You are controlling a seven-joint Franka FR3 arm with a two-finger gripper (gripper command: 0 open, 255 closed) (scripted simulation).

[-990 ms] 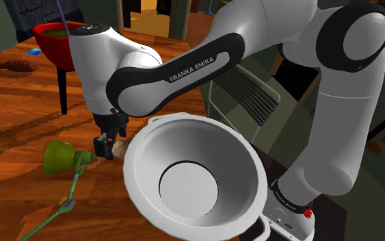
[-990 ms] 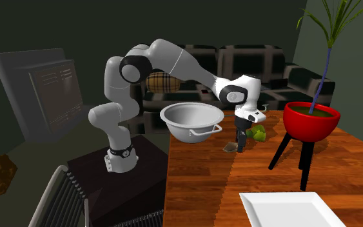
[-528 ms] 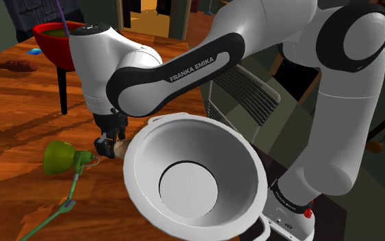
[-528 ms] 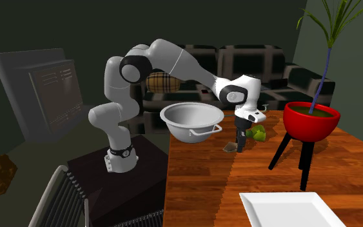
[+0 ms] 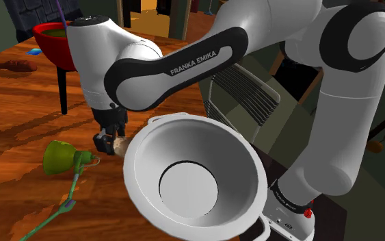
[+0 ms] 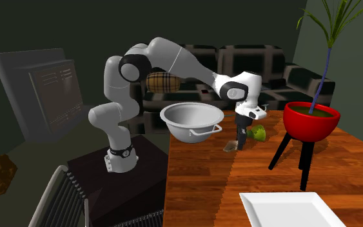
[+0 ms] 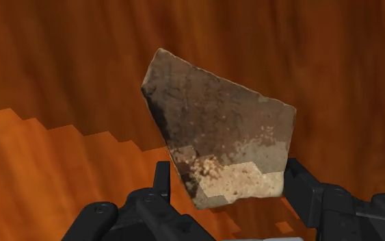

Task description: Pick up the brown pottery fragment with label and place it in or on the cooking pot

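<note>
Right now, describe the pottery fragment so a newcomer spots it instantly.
Over the wooden table, beside the big white pot, find the black gripper. It clasps a flat, angular brown shard with a pale patch, unlike the rounded green lamp nearby.

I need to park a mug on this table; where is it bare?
Bare wooden table lies between the white cooking pot and the flat white tray, beside the black-legged red planter. Crowded around the black gripper, its brown pottery fragment and the green lamp.
</note>
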